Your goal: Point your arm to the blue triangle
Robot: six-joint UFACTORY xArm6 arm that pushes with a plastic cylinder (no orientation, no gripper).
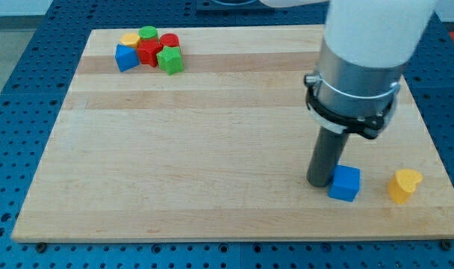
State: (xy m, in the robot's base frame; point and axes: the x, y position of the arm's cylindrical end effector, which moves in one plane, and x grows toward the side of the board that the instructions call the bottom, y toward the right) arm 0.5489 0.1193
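Note:
The blue triangle (125,57) lies at the view's top left of the wooden board (212,149), at the left end of a tight cluster of blocks. My tip (319,182) is far from it, low at the view's right. It rests against the left side of a blue cube (345,183). The rod (328,157) hangs from the large white and grey arm (361,67) above.
The cluster holds a yellow round block (130,39), a green round block (148,33), a red round block (169,40), a red star-like block (149,52) and a green star-like block (170,60). A yellow heart block (403,185) sits right of the blue cube.

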